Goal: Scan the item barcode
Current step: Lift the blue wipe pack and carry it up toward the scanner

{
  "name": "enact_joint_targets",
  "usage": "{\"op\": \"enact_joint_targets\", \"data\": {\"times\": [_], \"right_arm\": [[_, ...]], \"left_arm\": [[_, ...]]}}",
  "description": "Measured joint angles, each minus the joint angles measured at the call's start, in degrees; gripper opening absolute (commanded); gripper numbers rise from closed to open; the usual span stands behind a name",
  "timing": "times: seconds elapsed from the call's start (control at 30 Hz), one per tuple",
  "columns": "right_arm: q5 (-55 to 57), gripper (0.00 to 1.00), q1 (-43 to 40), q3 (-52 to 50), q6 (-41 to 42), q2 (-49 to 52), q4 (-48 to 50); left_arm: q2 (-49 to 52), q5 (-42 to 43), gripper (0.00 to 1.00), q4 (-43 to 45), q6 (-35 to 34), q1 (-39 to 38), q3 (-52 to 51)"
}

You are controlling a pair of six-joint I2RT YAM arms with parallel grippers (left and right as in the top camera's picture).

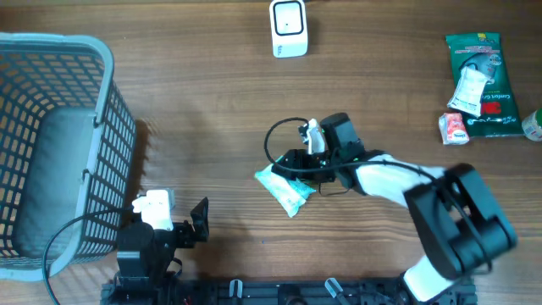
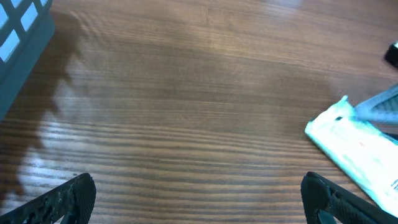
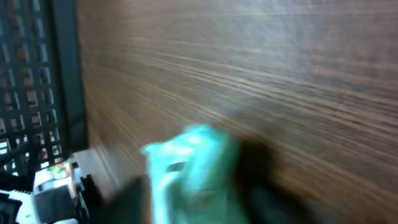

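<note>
1. Left gripper [image 2: 199, 208] sits wide open near the grey plastic mesh basket [image 1: 51, 144], so no threat there.
2. The teal-and-white flat plastic packet [image 1: 286, 190] lies mid-table with the right gripper [image 1: 298, 166] on its top edge. The gripper is closing to grasp it.
3. A weak pinch could drop it short of the white box scanner [image 1: 289, 28].

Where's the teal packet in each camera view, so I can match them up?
Overhead: teal packet near the middle.
Left wrist: at the right edge, partly cut off.
Right wrist: blurred, bottom centre.
Shared landmark: the grey basket, on the left in all three.
</note>
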Motion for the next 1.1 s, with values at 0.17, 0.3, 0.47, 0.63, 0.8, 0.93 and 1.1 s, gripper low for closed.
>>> {"op": "enact_joint_targets", "data": {"times": [0.17,0.3,0.47,0.63,0.8,0.93,1.1], "right_arm": [[-1.73,0.04,-0.26,-0.28,-0.13,2.54,2.29],[-3.23,0.04,-0.68,-0.94,-0.42,2.89,4.70],[-11.19,0.04,-4.07,-3.06,11.50,3.76,10.32],[-19.93,0.04,-10.43,-3.28,33.07,3.45,10.64],[-18.97,0.04,-10.71,-3.19,50.84,1.42,11.21],[-11.41,0.04,-10.38,-2.21,59.95,-0.13,9.60],[-0.94,0.04,-10.29,-2.54,62.12,-0.98,12.74]], "left_arm": [[0.00,0.00,1.00,-0.02,0.00,0.00,0.00],[0.00,0.00,1.00,-0.02,0.00,0.00,0.00],[0.00,0.00,1.00,-0.02,0.00,0.00,0.00],[0.00,0.00,1.00,-0.04,0.00,0.00,0.00],[0.00,0.00,1.00,-0.02,0.00,0.00,0.00],[0.00,0.00,1.00,-0.02,0.00,0.00,0.00],[0.00,0.00,1.00,-0.04,0.00,0.00,0.00]]}}
